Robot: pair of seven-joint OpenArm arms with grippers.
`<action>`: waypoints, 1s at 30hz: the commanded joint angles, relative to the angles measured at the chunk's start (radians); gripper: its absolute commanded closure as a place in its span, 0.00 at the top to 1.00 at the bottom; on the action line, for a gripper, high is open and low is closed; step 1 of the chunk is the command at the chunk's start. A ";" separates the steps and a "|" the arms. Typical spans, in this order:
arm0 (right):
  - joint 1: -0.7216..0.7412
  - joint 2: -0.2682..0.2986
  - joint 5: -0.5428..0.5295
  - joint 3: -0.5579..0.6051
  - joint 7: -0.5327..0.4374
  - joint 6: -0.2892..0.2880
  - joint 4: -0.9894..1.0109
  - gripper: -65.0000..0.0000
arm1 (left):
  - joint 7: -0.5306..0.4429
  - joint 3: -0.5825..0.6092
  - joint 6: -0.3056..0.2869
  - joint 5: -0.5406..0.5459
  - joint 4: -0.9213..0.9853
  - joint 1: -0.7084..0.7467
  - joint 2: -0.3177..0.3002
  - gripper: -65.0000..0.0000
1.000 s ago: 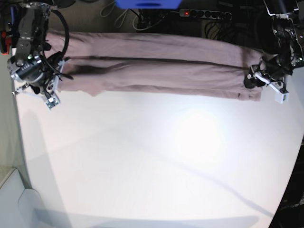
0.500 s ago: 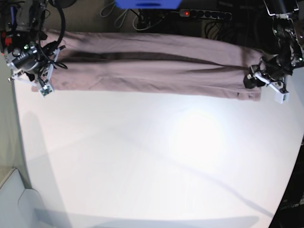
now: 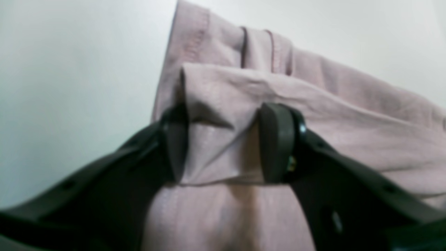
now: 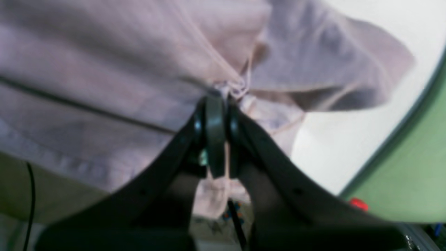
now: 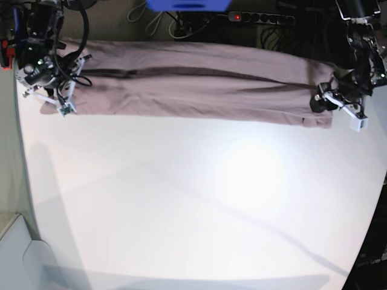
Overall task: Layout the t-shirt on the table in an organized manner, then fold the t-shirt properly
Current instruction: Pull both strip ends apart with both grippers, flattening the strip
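The left tool point(image 3: 223, 143) stands part-open with a raised fold of the mauve t-shirt point(image 3: 348, 115) bunched between its dark fingers point(image 3: 275, 143), white desk point(image 3: 76, 76) around the stitched hem.

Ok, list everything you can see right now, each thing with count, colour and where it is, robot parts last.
t-shirt: one, dusty mauve, stretched as a long folded band along the far side of the table.
table: one, white, fills most of the base view.
power strip: one, black with a red switch, behind the table.
blue object: one, top edge, behind the table.
left gripper: one, black, jaws set around a fold at the shirt's end.
right gripper: one, black, pinched shut on the shirt's other end.
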State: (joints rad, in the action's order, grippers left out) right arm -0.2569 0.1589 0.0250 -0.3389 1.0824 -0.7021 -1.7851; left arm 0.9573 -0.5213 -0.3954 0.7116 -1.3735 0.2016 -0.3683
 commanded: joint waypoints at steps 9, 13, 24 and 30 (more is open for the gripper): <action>0.067 0.018 -0.004 0.002 -0.049 0.004 0.166 0.02 | 0.035 -0.003 0.013 -0.020 -0.002 0.003 0.015 0.51; 0.135 0.026 -0.004 0.004 -0.051 0.004 0.229 0.02 | 0.035 -0.003 0.013 -0.020 -0.004 -0.001 0.028 0.51; 0.318 0.067 -0.004 0.005 -0.054 0.004 0.423 0.02 | 0.035 -0.003 0.014 -0.022 -0.004 -0.052 0.055 0.51; 0.322 0.069 -0.004 0.005 -0.080 0.004 0.437 0.02 | 0.035 -0.015 0.013 -0.020 -0.004 -0.044 0.055 0.51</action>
State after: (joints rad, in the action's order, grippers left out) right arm 0.0811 0.2352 -0.0055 -0.3393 0.9581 -0.6945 -1.3735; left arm 0.9607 -0.5339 -0.3916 0.7082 -1.3705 0.1516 -0.3038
